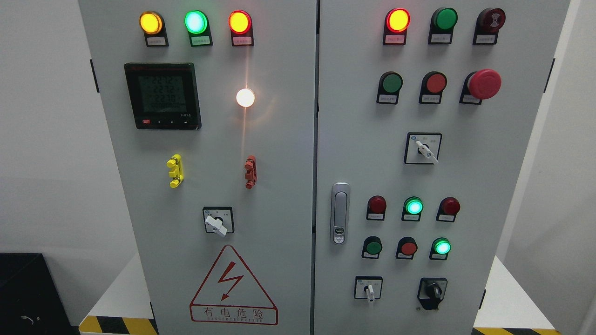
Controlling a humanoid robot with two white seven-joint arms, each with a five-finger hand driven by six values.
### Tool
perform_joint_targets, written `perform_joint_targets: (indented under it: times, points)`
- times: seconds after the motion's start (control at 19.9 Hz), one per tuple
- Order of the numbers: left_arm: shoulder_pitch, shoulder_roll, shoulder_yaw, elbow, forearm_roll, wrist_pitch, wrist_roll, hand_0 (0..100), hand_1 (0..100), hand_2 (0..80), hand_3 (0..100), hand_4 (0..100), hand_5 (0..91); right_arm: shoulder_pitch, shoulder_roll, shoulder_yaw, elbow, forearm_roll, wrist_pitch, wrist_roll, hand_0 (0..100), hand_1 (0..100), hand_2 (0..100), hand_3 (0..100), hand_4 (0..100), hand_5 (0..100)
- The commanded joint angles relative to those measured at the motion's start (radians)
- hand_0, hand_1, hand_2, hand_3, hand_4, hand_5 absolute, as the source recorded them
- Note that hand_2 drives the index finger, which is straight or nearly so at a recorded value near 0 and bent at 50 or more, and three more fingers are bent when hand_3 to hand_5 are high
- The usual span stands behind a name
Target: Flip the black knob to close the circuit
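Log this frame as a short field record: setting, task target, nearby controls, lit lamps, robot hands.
setting: grey two-door electrical cabinet, seen from the head view
target: black knob, lower right of the right door, untouched
neighbour: white-handled selector to its left
above target: green lamp, lit
other landmark: red mushroom button, upper right
left door: meter display, on
hands: neither in view

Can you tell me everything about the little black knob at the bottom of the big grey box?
The black knob sits low on the right door of the cabinet, to the right of a small white switch. It looks like dark plastic: a raised grip bar on a round body, set on a black plate. The grip stands roughly upright. Nothing touches it, and no robot hand is in view.
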Motion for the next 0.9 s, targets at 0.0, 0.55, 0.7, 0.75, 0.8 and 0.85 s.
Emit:
perform_joint_targets:
  times: [0.0, 0.55, 0.7, 0.75, 0.8, 0.85]
  points:
    - [0.0, 0.0, -0.001, 0.001, 0.0, -0.001, 0.003, 12, 56, 0.0, 0, 0, 0.0, -0.009, 0.002, -0.014, -0.278, 0.11, 0.01, -0.03, 0, 5, 42, 56, 45, 34]
    - [0.0, 0.0, -0.001, -0.001, 0.0, -0.001, 0.003, 12, 56, 0.0, 0, 0, 0.0, 0.001, 0.009, -0.146, -0.599, 0.413, 0.028, -0.032, 0, 0, 59, 77, 68, 57]
    - [0.0, 0.0, 0.001, 0.001, 0.0, -0.001, 0.001, 12, 56, 0.0, 0, 0, 0.0, 0.002, 0.012, -0.146, -0.683, 0.431, 0.027, -0.035, 0, 0, 64, 81, 72, 61]
    - [0.0, 0.0, -0.001, 0.001, 0.0, -0.001, 0.003, 12, 56, 0.0, 0, 0, 0.0, 0.002, 0.012, -0.146, -0.711, 0.44, 0.025, -0.035, 0, 0, 67, 84, 73, 64]
    - [0.0, 0.0, 0.001, 0.001, 0.0, -0.001, 0.001, 12, 56, 0.0, 0, 0, 0.0, 0.004, 0.012, -0.147, -0.743, 0.446, 0.025, -0.037, 0, 0, 68, 86, 74, 65]
    - [0.0, 0.0, 0.001, 0.001, 0.0, -0.001, 0.001, 12, 56, 0.0, 0, 0, 0.0, 0.004, 0.012, -0.147, -0.766, 0.448, 0.025, -0.037, 0, 0, 71, 88, 76, 68]
